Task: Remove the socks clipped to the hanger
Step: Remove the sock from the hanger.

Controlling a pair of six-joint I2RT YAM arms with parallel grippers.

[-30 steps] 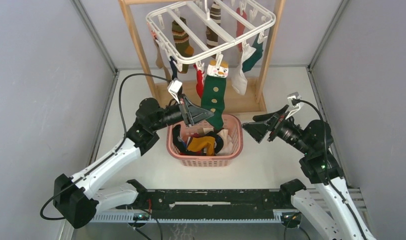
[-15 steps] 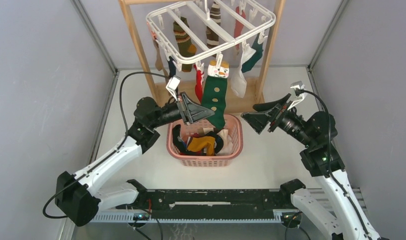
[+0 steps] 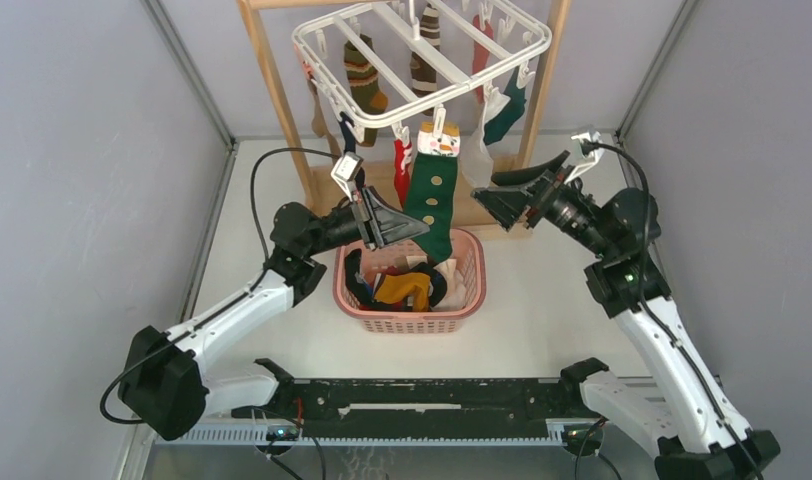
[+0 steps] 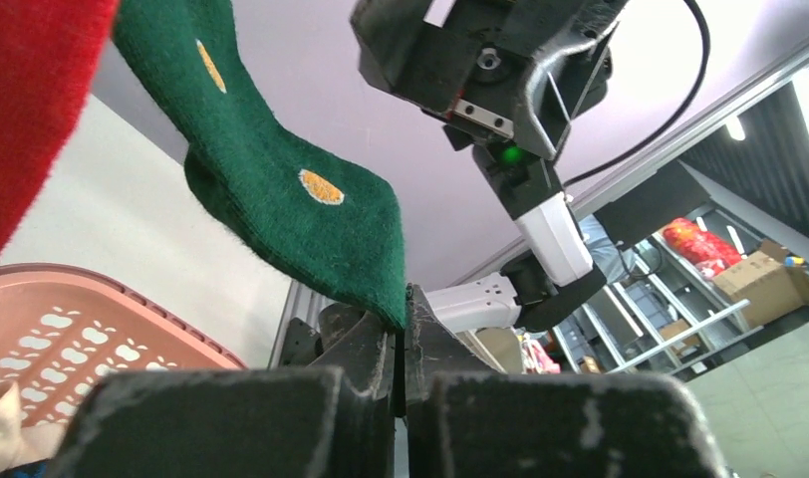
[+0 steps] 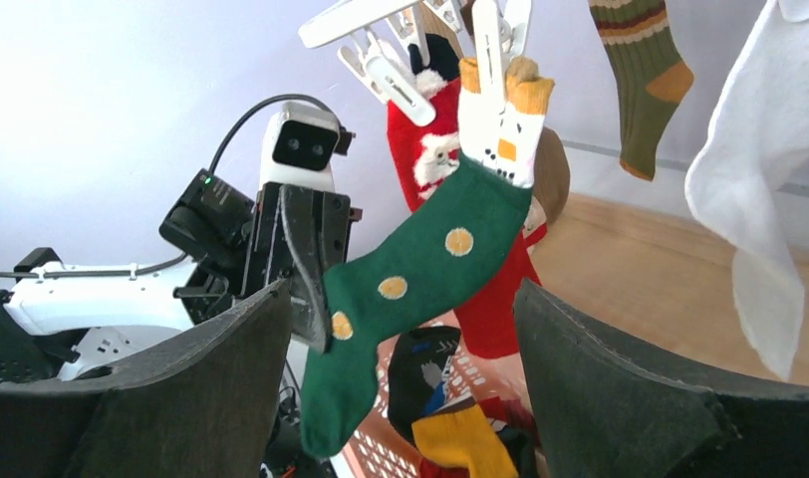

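A pale tabletop (image 3: 542,310) sits boxed in by grey walls (image 3: 82,200) on three sides. The left pincer (image 3: 414,228) is closed tight on the lower part of the green sock (image 3: 429,200), whose cuff is held by a clip of the hanger (image 3: 314,62) above that pincer. Directly below it stands the pink basket (image 3: 410,322) with loose socks inside, and a red sock (image 3: 402,165) hangs just beside the pincer's upper side. The right pincer (image 3: 487,190) stands with its fingers wide apart and nothing between them, pointed at the green sock, with a white sock (image 3: 479,160) dangling just above its tips. The wooden rack (image 3: 282,110) rises behind both pincers. Bare tabletop lies below the right pincer and outboard of each pincer — the side walls stand well clear.
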